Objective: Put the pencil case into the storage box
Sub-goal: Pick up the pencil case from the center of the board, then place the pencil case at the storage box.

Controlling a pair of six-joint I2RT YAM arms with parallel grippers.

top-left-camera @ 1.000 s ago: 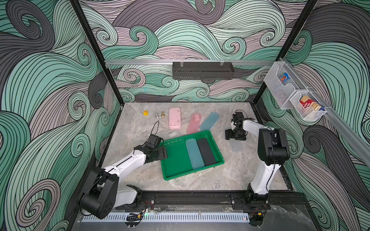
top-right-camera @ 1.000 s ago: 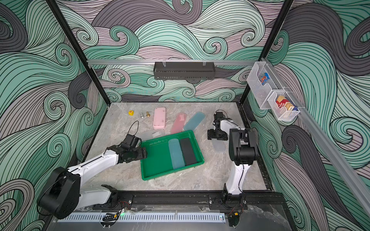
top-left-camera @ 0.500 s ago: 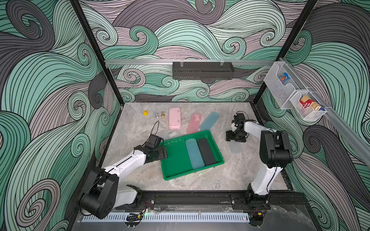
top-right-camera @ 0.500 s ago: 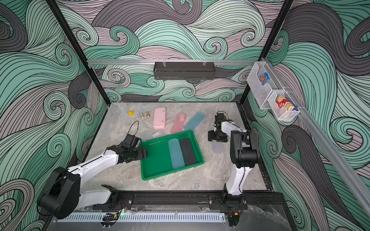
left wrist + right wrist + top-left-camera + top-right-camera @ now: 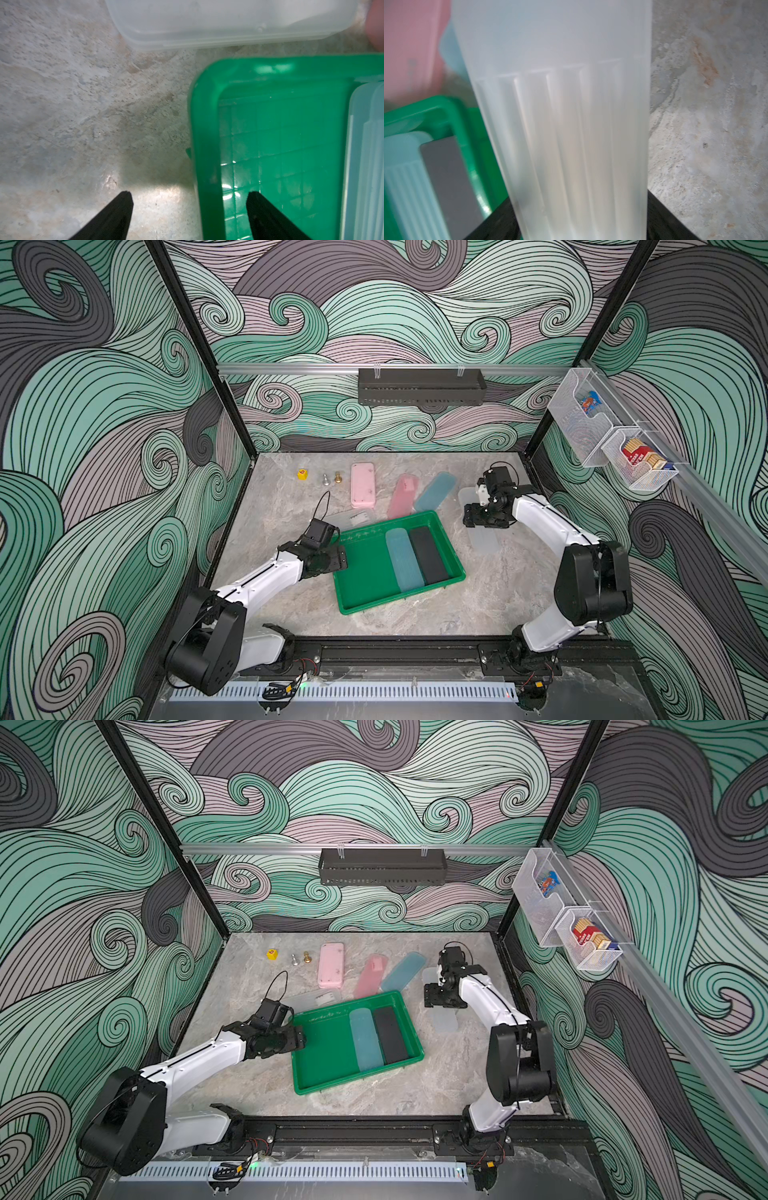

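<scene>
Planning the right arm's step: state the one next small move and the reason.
Probably raise the right tool straight up a little. Its fingers press both long sides of the clear pencil case, which is already off the table beside the storage box. The case likely has to clear the box's raised rim before it can go to the bare green floor.
</scene>
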